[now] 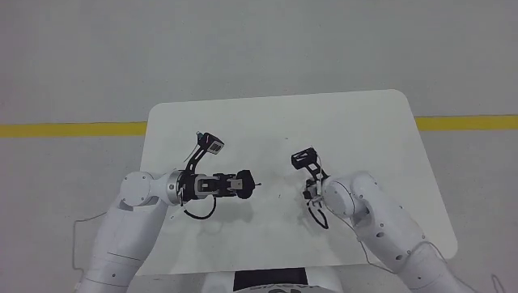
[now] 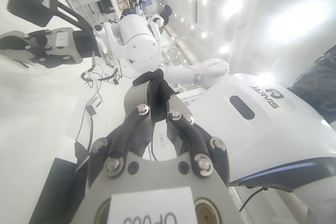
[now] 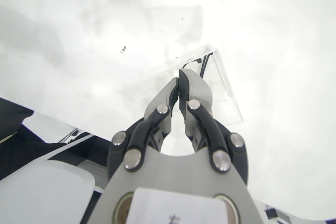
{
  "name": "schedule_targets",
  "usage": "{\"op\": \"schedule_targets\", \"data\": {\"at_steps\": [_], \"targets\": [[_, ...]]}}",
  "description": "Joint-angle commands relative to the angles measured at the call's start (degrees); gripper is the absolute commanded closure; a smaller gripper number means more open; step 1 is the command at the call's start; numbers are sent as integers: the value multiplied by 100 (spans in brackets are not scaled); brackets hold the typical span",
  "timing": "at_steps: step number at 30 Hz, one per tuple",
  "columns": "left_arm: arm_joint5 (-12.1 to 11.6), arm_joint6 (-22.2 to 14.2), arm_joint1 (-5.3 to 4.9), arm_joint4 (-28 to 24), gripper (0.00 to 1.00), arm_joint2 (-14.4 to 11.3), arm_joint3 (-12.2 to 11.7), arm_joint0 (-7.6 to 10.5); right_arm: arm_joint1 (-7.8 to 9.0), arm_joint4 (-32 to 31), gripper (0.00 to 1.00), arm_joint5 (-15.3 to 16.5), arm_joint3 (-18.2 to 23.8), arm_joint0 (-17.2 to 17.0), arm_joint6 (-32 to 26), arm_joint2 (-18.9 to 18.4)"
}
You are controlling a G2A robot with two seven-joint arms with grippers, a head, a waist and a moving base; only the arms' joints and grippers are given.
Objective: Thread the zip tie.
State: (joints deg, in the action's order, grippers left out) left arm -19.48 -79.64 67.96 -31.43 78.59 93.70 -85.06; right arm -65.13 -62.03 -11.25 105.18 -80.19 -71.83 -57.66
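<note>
The left gripper (image 1: 248,184) is clamped on the black zip tie (image 2: 157,79), whose short tip juts past the fingertips, lengthwise along them, toward the right gripper (image 3: 178,83), which is pressed closed above the table (image 1: 364,115).

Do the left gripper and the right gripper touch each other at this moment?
Apart. The top view shows bare table between the left gripper, shut on the zip tie, and the right gripper.

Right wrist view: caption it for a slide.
Right tool, shut, poised over a clear container with thin black strips on the white table.
</note>
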Motion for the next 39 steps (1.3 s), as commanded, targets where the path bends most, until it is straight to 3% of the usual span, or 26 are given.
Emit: {"op": "schedule_targets", "data": {"at_steps": [1, 11, 15, 24, 31, 39], "targets": [[0, 0, 0, 0, 100, 0, 0, 0, 25, 104, 100, 34, 133, -110, 62, -168], [0, 0, 0, 0, 100, 0, 0, 0, 144, 1052, 100, 160, 767, -763, 589, -1200], [0, 0, 0, 0, 100, 0, 0, 0, 144, 2235, 100, 261, 760, -1047, 1061, -1700], [0, 0, 0, 0, 100, 0, 0, 0, 144, 2235, 100, 261, 760, -1047, 1061, -1700], [0, 0, 0, 0, 100, 0, 0, 0, 97, 3499, 100, 419, 957, -1441, 2457, -2168], [0, 0, 0, 0, 100, 0, 0, 0, 34, 5501, 100, 1284, 1043, -2265, 3930, -2852]]}}
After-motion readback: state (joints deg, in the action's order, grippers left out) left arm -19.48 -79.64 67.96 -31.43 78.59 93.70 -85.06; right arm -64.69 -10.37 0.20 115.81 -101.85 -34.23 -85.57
